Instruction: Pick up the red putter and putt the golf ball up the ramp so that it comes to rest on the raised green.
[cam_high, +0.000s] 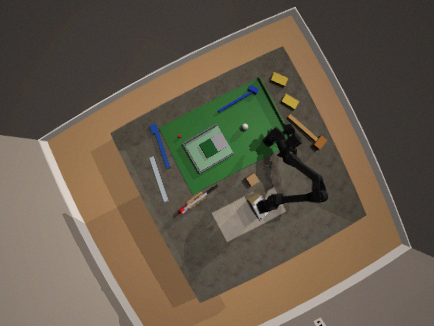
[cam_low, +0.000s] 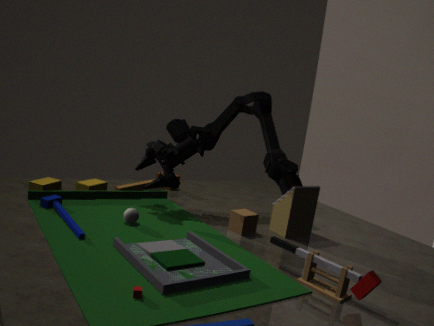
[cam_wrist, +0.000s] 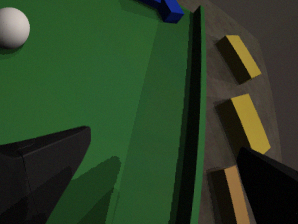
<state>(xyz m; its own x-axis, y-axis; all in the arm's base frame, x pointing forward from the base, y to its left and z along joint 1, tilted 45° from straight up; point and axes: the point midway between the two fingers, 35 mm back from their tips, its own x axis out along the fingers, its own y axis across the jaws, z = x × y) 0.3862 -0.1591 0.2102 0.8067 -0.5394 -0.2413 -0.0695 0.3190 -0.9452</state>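
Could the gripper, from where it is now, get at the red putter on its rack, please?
Probably yes, though not directly. The open gripper hangs over the mat's far edge, while the red putter rests on its wooden rack on the opposite side of the base. Nothing visibly blocks it; the arm must swing back.

A bare test room set up as a miniature putting course — plain grey walls, dim light, a tan floor border around a dark mottled mat (cam_high: 320, 235). On it lies a green felt sheet (cam_low: 85, 270) with a grey-walled raised green (cam_low: 180, 262), a white golf ball (cam_low: 131, 215), putters and loose blocks strewn about. A black robot arm (cam_low: 260, 125) bolted to a pedestal — more a robotics lab than anyone's home.
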